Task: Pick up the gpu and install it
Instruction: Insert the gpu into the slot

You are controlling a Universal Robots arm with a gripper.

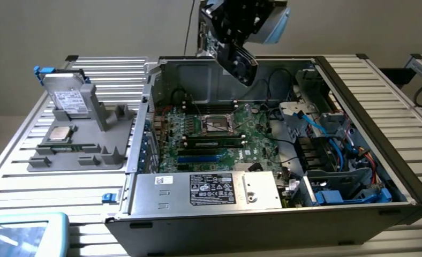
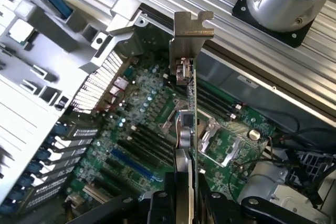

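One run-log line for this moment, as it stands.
gripper: shut on gpu | gpu: held above open computer case, over motherboard | install: not yet seated

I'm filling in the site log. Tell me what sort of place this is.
Probably a robot test bench for computer assembly: an open computer case on a slatted metal table, a grey parts rack beside it, and a claw holding a graphics card above the case.

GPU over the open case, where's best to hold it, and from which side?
The gpu is thin and flat: probably take the end away from its metal bracket, coming in along it with fingers pinching the two faces, as the gripper does now. That leaves the bracket end free.
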